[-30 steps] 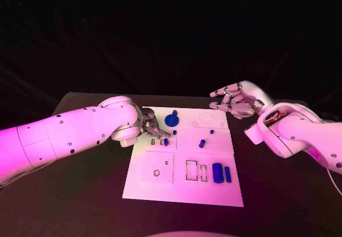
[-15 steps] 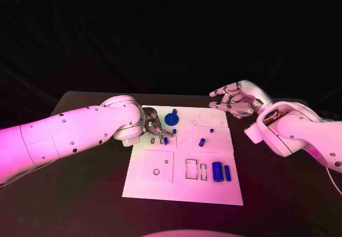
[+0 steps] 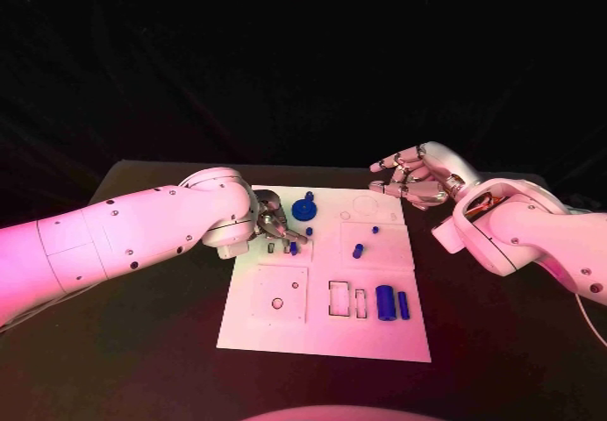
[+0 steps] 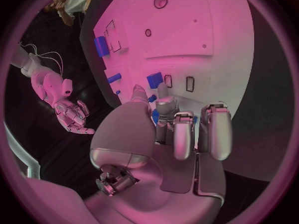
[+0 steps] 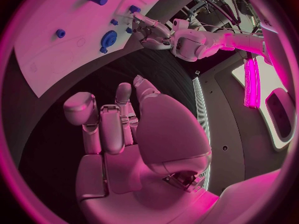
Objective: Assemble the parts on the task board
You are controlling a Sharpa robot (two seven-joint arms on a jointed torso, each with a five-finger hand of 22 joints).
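Nearest, two blue cylinders (image 3: 392, 304) lie on the task board's (image 3: 317, 329) front right. Further back, the left hand (image 3: 272, 226) hovers above a small blue part (image 3: 294, 249) by a rectangular slot (image 4: 189, 83); seating it looks like the step, calling for straight alignment. Farthest, the right hand (image 3: 415, 180) hovers empty, loosely spread.

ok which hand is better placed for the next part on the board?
Probably left. The left hand is already over the task board, fingertips above a small blue part by the slots. The right hand hovers off the board's far corner, holding nothing.
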